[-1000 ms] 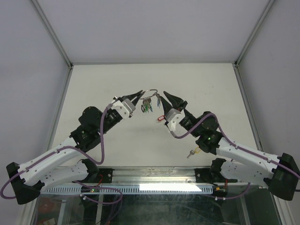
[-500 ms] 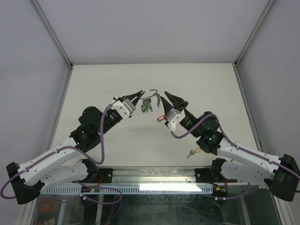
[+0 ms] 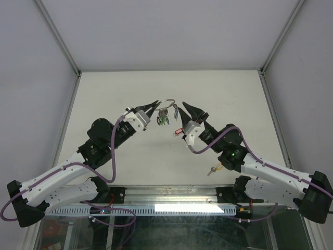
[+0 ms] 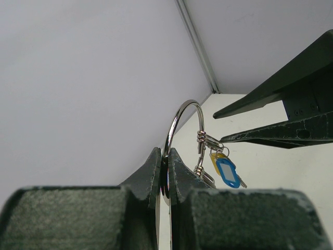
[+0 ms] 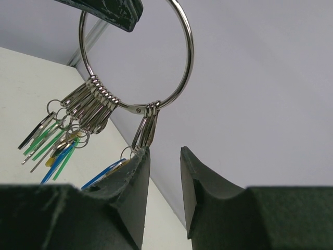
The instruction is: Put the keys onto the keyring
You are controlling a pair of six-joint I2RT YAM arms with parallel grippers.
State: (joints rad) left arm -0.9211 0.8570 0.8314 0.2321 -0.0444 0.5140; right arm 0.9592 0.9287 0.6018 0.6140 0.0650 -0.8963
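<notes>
The keyring [image 3: 167,101] is a thin silver ring held up above the table. My left gripper [image 3: 155,105] is shut on its left edge, the jaws pinching the wire [image 4: 165,162]. Several keys [image 3: 164,119] with green, blue and yellow heads hang from clips on the ring [image 5: 136,57]. My right gripper [image 5: 164,154] stands open just below the ring, its left fingertip [image 5: 139,156] against two hanging clips [image 5: 144,130], with nothing between the fingers. A blue-headed key [image 4: 227,173] dangles beside it.
A red-headed key [image 3: 178,132] lies on the white table [image 3: 104,104] under the right gripper. Another loose key [image 3: 212,170] lies near the right arm's elbow. Grey walls with metal posts close the table in on three sides.
</notes>
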